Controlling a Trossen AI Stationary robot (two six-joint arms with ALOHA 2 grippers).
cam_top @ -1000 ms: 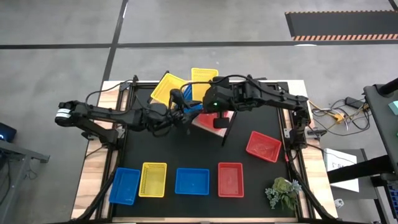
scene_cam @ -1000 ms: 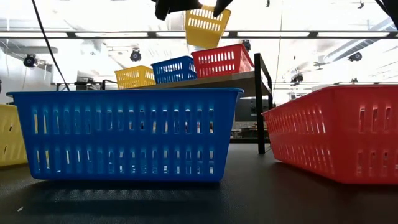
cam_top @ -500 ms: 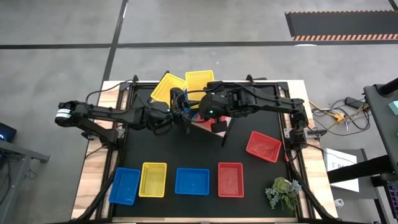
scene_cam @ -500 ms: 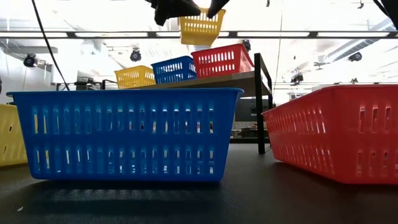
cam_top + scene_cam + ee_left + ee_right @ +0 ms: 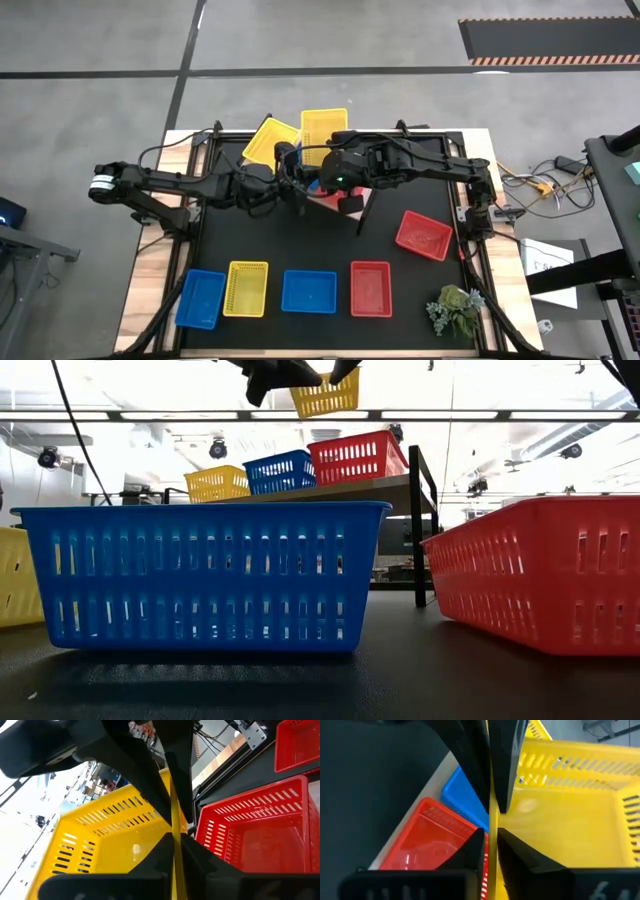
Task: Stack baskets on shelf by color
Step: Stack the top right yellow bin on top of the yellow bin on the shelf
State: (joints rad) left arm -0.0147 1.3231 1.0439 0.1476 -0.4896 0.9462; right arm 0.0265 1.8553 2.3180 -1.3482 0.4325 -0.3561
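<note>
A yellow basket [image 5: 324,125] hangs in the air above the far end of the wooden shelf [image 5: 400,485], with both grippers shut on it. My left gripper [image 5: 174,837] comes from the left and my right gripper [image 5: 491,832] from the right, and they meet at the basket's near wall. On the shelf stand a yellow basket [image 5: 217,483], a blue basket [image 5: 282,470] and a red basket [image 5: 357,457], each on its bottom. My left gripper pinches the yellow basket's near wall at its rim [image 5: 175,820], one finger inside the basket and one outside. The basket is clear of the shelf and roughly level. My right gripper pinches the same wall at its rim [image 5: 491,820], right beside the left gripper's fingers, one finger on each face of the wall. The basket hangs clear above the blue and red baskets.
Along the table's near edge stand a blue basket [image 5: 200,298], a yellow one [image 5: 247,288], a blue one [image 5: 308,291] and a red one [image 5: 371,288]. Another red basket [image 5: 424,234] lies at the right, and a plant [image 5: 455,308] at the near right corner.
The yellow basket has risen and tipped from a steep hang to nearly level, shifting toward the table's far edge. My right gripper has carried it a little toward the table's left, and my left gripper has moved in to meet it.
</note>
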